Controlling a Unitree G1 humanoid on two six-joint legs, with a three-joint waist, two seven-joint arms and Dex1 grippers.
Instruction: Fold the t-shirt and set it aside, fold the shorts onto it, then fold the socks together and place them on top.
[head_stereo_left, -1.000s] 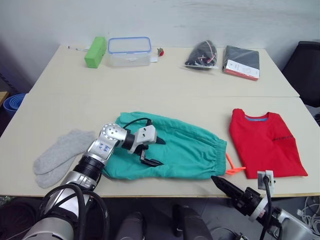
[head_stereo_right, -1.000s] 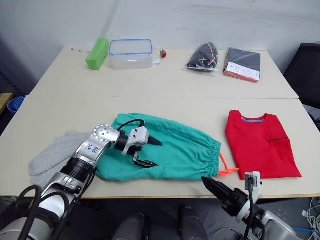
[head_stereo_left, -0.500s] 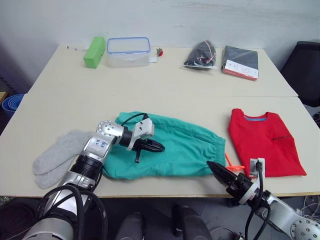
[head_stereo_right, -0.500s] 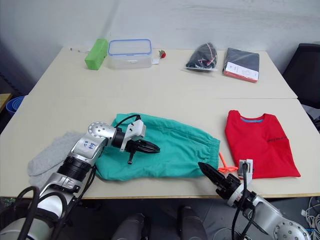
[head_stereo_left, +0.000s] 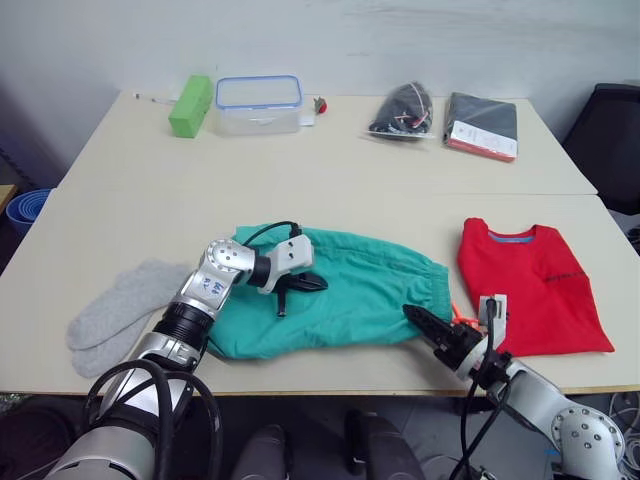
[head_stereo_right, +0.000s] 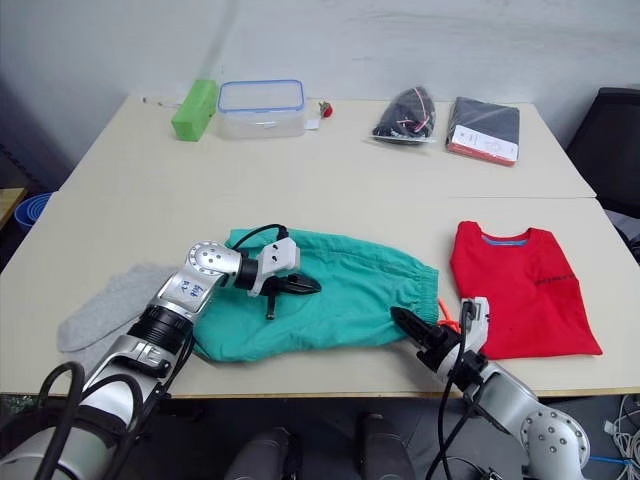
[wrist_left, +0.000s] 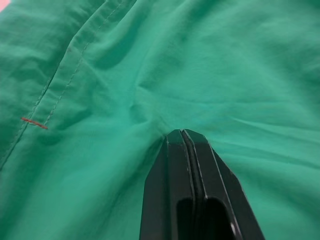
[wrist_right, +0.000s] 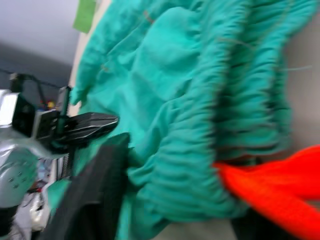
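The teal shorts (head_stereo_left: 370, 290) lie flat at the table's front middle, waistband to the right with the orange drawstring (head_stereo_left: 458, 315) beside it. My left gripper (head_stereo_left: 300, 285) rests on their left half, shut, and the cloth puckers at its tip (wrist_left: 184, 135). My right gripper (head_stereo_left: 420, 320) is at the waistband's near corner, its fingers (wrist_right: 95, 200) standing apart around the gathered band. The folded red t-shirt (head_stereo_left: 530, 285) lies to the right. The grey socks (head_stereo_left: 120, 312) lie side by side at the front left.
Along the far side stand a green block (head_stereo_left: 190, 103), a clear box with a blue lid (head_stereo_left: 258, 102), a black bag (head_stereo_left: 402, 108) and a dark flat packet (head_stereo_left: 482, 124). A black chair (head_stereo_left: 612, 140) is at the right.
My left gripper shut on the shorts' cloth and drew it slightly. My right gripper came in from near the table's front edge to the waistband corner, and its fingers have drawn closer together.
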